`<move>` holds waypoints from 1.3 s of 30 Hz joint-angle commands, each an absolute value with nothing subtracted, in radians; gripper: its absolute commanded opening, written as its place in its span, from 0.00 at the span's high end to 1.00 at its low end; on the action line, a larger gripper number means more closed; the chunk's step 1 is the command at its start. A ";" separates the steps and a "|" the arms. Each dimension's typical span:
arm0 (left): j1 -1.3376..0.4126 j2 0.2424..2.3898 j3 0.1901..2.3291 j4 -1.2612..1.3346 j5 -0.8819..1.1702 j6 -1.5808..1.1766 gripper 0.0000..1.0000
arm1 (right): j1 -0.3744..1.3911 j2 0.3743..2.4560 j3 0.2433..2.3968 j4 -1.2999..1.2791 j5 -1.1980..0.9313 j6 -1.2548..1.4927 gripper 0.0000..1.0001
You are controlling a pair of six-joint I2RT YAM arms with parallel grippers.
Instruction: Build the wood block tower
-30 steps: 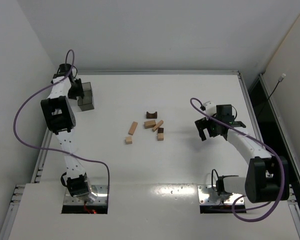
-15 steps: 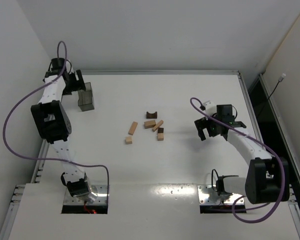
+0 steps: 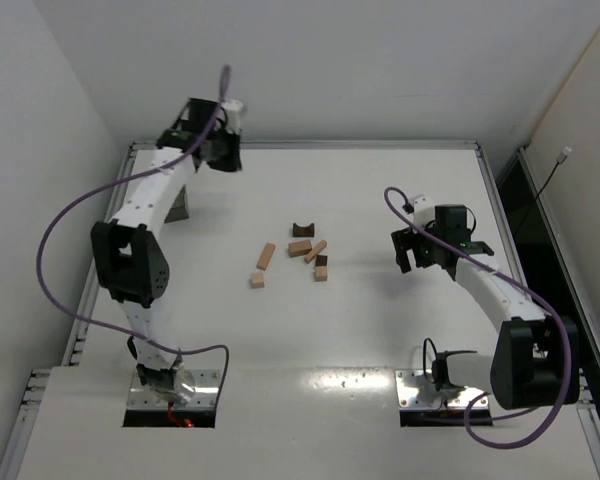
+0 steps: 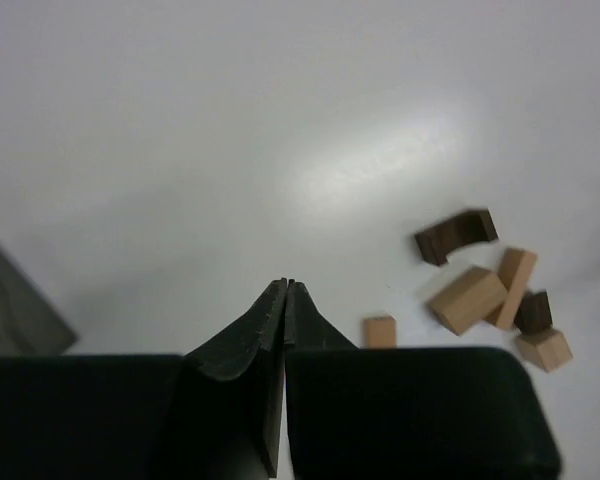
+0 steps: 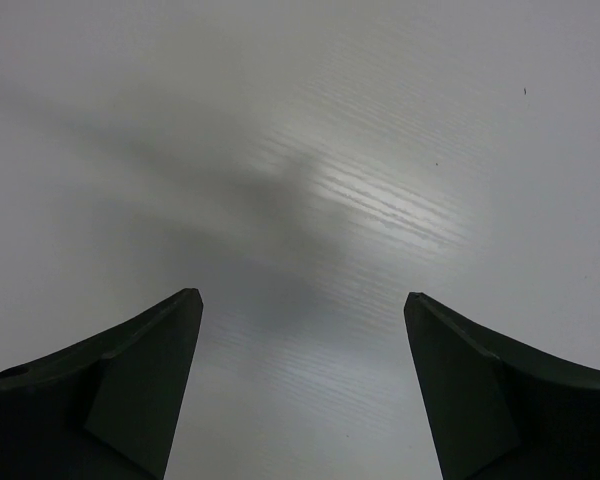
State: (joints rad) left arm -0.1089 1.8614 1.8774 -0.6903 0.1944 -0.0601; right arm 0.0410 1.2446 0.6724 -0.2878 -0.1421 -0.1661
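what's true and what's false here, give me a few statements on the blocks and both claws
1. The left claw is shut with nothing in it. True.
2. The right claw grips a tan block. False: it is open and empty, over bare table.
3. The wood blocks are stacked into a tower. False: they lie loose on the table, none on top of another.
4. The dark arch block lies at the far edge of the group. True.

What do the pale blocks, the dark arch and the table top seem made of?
Pale blocks: likely bare wood, matte tan. Dark arch: probably stained wood, matte brown. Table top: smooth white laminate or paint, slightly glossy, showing lamp glare.
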 commanded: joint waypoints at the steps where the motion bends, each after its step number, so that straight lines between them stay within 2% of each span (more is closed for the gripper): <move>1: -0.190 1.928 1.812 -0.735 0.195 -0.021 1.00 | 0.035 1.285 0.761 -0.225 -0.166 -0.057 0.21; 6: -0.242 2.072 1.836 -0.735 0.339 -0.055 1.00 | 0.057 1.439 0.951 -0.175 -0.230 0.223 0.26; 11: -0.242 2.154 1.845 -0.723 0.465 -0.078 1.00 | 0.066 1.618 1.078 -0.135 -0.368 0.373 0.40; 15: -0.242 2.206 1.835 -0.704 0.633 -0.087 1.00 | 0.100 1.781 1.207 -0.150 -0.425 0.445 0.43; 19: -0.233 2.266 1.836 -0.693 0.810 -0.087 1.00 | 0.109 1.917 1.293 -0.123 -0.576 0.509 0.46; 25: -0.224 2.338 1.845 -0.617 1.023 -0.136 0.99 | 0.109 2.060 1.316 0.065 -0.771 0.699 0.51; 28: -0.215 2.368 1.822 -0.508 1.150 -0.211 0.99 | 0.109 2.120 1.316 0.210 -0.825 0.806 0.57; 31: -0.196 2.378 1.773 -0.292 1.210 -0.320 0.99 | 0.118 2.169 1.316 0.402 -0.879 0.911 0.70; 32: -0.196 2.378 1.755 -0.211 1.225 -0.433 1.00 | 0.129 2.202 1.316 0.455 -0.888 0.975 0.79; 35: -0.177 2.378 1.724 0.055 1.238 -0.608 1.00 | 0.141 2.253 1.347 0.567 -0.888 1.049 0.93; 39: -0.176 2.433 1.715 0.250 1.250 -0.759 1.00 | 0.173 2.342 1.388 0.615 -0.888 1.115 0.98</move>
